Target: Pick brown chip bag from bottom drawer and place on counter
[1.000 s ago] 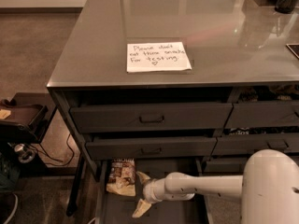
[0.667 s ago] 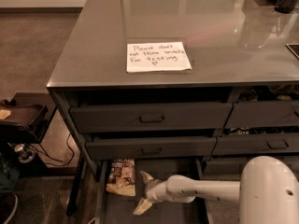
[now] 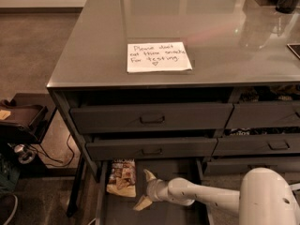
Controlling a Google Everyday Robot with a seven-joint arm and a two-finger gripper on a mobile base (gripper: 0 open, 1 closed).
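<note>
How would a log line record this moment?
two-finger gripper: open, in dark grey bottom drawer | crinkly brown chip bag: beside it, ungrasped

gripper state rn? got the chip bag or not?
Gripper: fingers open, holding nothing; it is inside the bottom drawer, just right of the brown chip bag.

The bottom drawer (image 3: 123, 211) stands pulled out, and the bag (image 3: 122, 177) lies flat at its left rear, partly under the handled drawer (image 3: 151, 148) above. The gripper (image 3: 145, 189) is inside the bottom drawer just right of the bag, its fingers spread apart and pointing left, with nothing between them. A handwritten note (image 3: 158, 56) lies on the counter (image 3: 220, 36)
</note>
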